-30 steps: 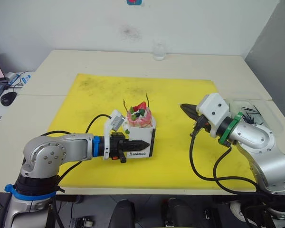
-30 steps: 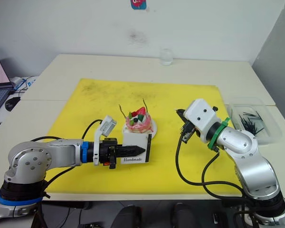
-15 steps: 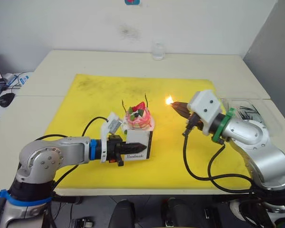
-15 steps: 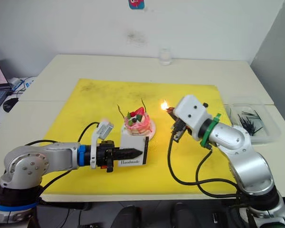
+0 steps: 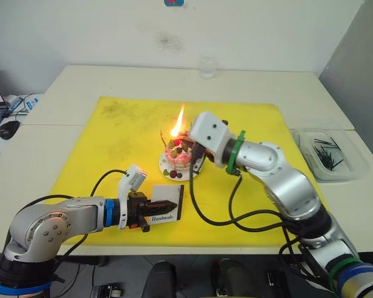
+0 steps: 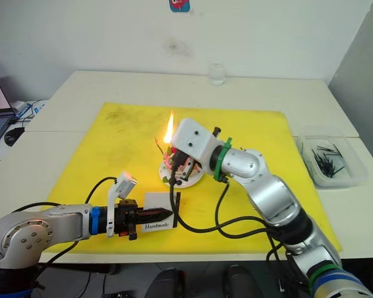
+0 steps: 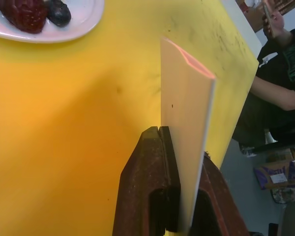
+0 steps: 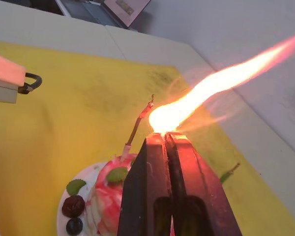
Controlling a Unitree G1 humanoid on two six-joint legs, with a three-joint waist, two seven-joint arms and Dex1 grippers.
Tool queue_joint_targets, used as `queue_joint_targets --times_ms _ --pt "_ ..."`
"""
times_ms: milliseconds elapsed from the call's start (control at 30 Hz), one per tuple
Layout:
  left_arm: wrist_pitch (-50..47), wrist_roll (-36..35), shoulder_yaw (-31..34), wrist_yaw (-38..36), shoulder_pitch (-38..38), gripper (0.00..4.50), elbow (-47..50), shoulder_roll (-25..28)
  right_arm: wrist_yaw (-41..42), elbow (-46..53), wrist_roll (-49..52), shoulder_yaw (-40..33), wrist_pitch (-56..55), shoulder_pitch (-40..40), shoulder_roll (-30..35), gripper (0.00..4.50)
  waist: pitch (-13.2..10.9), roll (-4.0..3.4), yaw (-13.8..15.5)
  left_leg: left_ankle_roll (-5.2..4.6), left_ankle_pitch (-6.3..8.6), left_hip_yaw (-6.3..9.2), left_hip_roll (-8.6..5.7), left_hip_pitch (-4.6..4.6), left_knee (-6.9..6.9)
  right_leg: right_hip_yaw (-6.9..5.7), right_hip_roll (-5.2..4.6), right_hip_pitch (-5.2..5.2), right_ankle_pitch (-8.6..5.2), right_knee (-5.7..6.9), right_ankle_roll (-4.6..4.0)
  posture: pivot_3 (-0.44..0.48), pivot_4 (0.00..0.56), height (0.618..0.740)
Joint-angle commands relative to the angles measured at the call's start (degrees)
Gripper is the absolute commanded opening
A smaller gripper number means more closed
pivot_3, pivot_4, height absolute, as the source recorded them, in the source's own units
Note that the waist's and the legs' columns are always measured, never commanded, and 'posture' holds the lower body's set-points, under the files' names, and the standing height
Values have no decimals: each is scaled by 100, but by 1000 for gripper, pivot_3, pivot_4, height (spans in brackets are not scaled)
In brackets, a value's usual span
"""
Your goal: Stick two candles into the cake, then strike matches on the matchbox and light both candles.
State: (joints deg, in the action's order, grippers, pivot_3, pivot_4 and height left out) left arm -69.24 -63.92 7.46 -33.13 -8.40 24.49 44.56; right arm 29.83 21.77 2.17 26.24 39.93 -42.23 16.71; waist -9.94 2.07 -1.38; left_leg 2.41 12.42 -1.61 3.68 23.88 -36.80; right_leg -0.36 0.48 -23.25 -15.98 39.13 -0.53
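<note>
A pink cake (image 5: 179,155) on its white plate (image 5: 168,169) sits at the middle of the yellow mat (image 5: 112,133), two thin candles standing in it. One candle (image 8: 137,126) leans up beside a tall flame (image 8: 221,81); the other candle (image 8: 229,172) pokes out behind my right fingers. My right gripper (image 8: 165,140) hovers just above the cake, its two fingers (image 8: 147,167) pressed tight together on a burning match whose stick I cannot make out; the flame leaps from the fingertips, right next to the nearer candle's tip. In the head views the flame (image 5: 177,121) rises over the cake's far side.

Nearer the mat's front edge, my left gripper (image 5: 168,205) is clamped on the white matchbox (image 5: 165,210), holding it on edge with the "Handmade" lettering facing front. The left wrist view shows that gripper's fingers (image 7: 150,172) pinching the box's thin wall (image 7: 184,123) over the mat, short of the plate.

A clear tray (image 5: 328,156) of dark matches (image 5: 326,151) rests on the table off the mat's right side. A person's arm (image 7: 278,93) appears beyond the table edge.
</note>
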Motion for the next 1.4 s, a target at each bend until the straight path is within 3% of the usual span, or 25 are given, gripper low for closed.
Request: queue_joint_targets --times_ms 33,600,1400 --pt "118 -13 135 -4 55 0 195 -27 -95 -139 -234 103 -308 -160 -185 19 0 0 -1 0 0 -1 0 1 0 0 0 -1 0 -1 0 0 150 740" --pt "195 18 77 23 -13 0 178 -70 41 -750 -696 104 -756 -246 -510 19 0 0 -3 0 0 0 1 0 0 0 -1 -1 0 2 -1 0 150 740" --pt "162 109 14 -77 -137 0 129 -104 233 -699 -785 60 -693 -187 -576 19 -1 -1 -8 0 0 0 1 0 2 0 -1 -2 0 1 -1 0 150 740"
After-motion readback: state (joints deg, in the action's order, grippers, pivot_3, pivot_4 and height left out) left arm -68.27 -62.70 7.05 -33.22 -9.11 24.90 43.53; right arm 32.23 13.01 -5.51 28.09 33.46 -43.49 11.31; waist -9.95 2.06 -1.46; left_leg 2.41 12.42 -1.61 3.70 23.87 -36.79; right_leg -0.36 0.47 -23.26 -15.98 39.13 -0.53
